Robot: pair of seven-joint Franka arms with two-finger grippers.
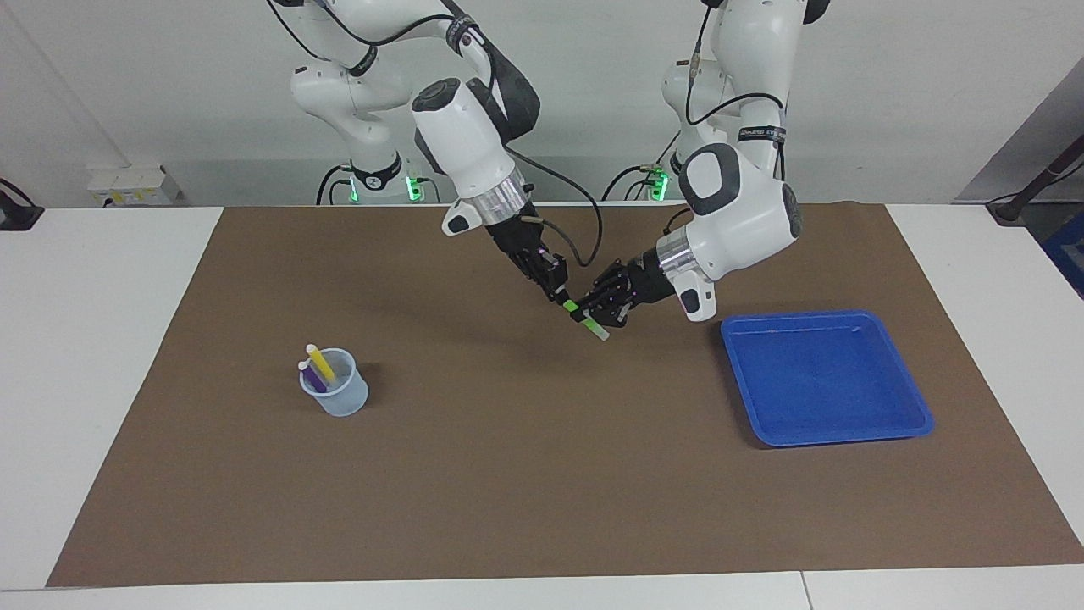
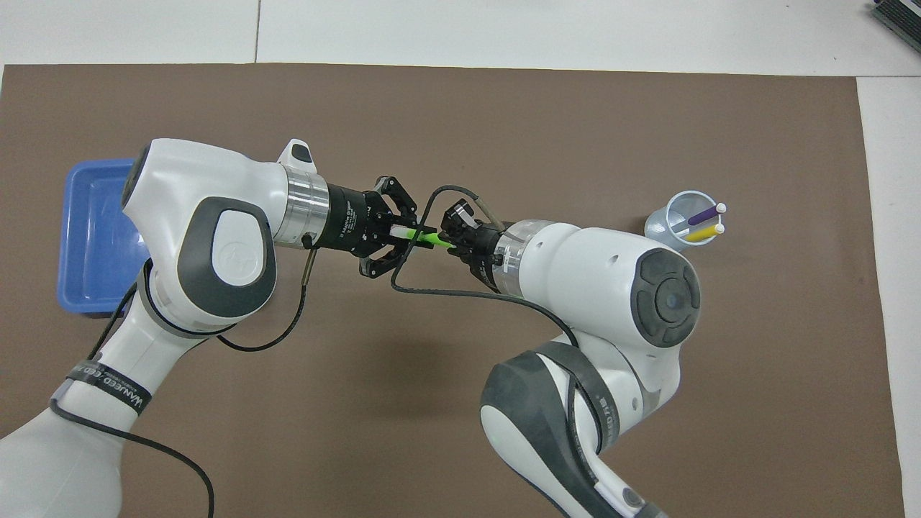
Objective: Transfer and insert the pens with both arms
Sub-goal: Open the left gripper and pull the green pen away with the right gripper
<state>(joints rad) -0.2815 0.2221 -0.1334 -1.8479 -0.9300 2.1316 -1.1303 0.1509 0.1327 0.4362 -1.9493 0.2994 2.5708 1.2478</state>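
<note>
We pinch the green pen [image 1: 584, 317] in both the left gripper [image 1: 595, 312] and right gripper [image 1: 560, 293] (mid-air handover) so it cannot drop.

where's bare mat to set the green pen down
Bare mat lies between cup and tray, and along the edge farthest from the robots. Crowded mid-table: left hand and right hand meet on the green pen.
</note>
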